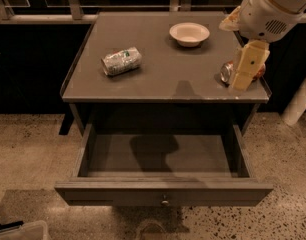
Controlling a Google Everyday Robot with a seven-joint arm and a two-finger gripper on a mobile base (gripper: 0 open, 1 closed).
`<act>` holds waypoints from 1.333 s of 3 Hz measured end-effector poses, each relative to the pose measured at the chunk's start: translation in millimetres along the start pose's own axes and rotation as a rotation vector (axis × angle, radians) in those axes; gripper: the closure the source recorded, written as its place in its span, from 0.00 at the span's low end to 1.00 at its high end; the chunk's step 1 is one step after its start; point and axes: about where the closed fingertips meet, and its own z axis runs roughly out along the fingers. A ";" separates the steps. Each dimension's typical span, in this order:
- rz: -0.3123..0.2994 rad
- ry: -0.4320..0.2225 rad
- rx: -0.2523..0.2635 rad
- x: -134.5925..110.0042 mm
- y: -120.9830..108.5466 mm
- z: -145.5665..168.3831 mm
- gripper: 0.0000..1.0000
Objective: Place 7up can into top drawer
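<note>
The 7up can [122, 61], crinkled silver-white with green markings, lies on its side on the left part of the table top [163, 69]. The top drawer [118, 193] is pulled open below the table top, and nothing shows inside it. Its small round knob [164, 200] is in the middle of the front panel. My gripper [245, 69] hangs over the table's right edge, far right of the 7up can, on the white arm [268, 9]. It stands in front of an orange-red can.
An orange-red can [226, 72] lies at the table's right edge, mostly hidden behind my gripper. A white bowl [189, 34] sits at the back middle. A railing runs behind the table. A pale container corner [18, 231] shows on the speckled floor at bottom left.
</note>
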 end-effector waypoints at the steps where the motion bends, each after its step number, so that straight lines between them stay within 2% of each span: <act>1: -0.049 -0.062 -0.005 -25.4 -32.2 17.5 0.00; 2: -0.092 -0.107 -0.034 -54.8 -57.6 43.1 0.00; 3: -0.124 -0.106 -0.058 -78.3 -76.4 64.8 0.00; 4: -0.127 -0.112 -0.052 -81.7 -78.7 66.2 0.00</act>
